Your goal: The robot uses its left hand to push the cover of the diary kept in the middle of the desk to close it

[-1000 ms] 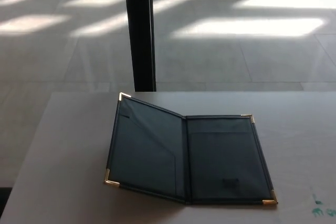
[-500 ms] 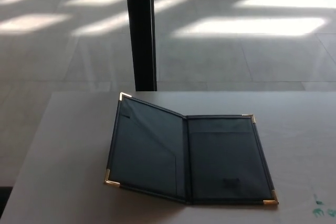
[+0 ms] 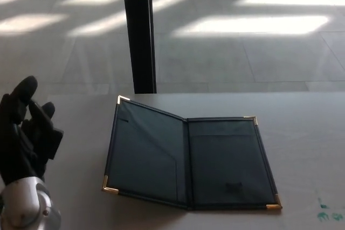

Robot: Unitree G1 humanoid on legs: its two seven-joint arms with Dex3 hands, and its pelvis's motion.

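Observation:
A dark diary (image 3: 188,157) with gold corner caps lies open in the middle of the grey desk (image 3: 302,127). Its right cover lies flat on the desk, while its left cover (image 3: 145,152) is tilted up off the surface. My left hand (image 3: 24,133) is raised at the picture's left edge, a hand's width to the left of the raised cover and not touching it. Its black fingers (image 3: 24,92) are apart and hold nothing. My right hand does not show.
A black post (image 3: 137,30) stands just behind the desk's far edge, in line with the diary's left cover. Green marks (image 3: 326,214) sit near the desk's front right corner. Beyond the desk lies sunlit tiled floor.
My left hand has risen into view at the left; it was out of the picture before. The view has shifted slightly. The diary lies as it did.

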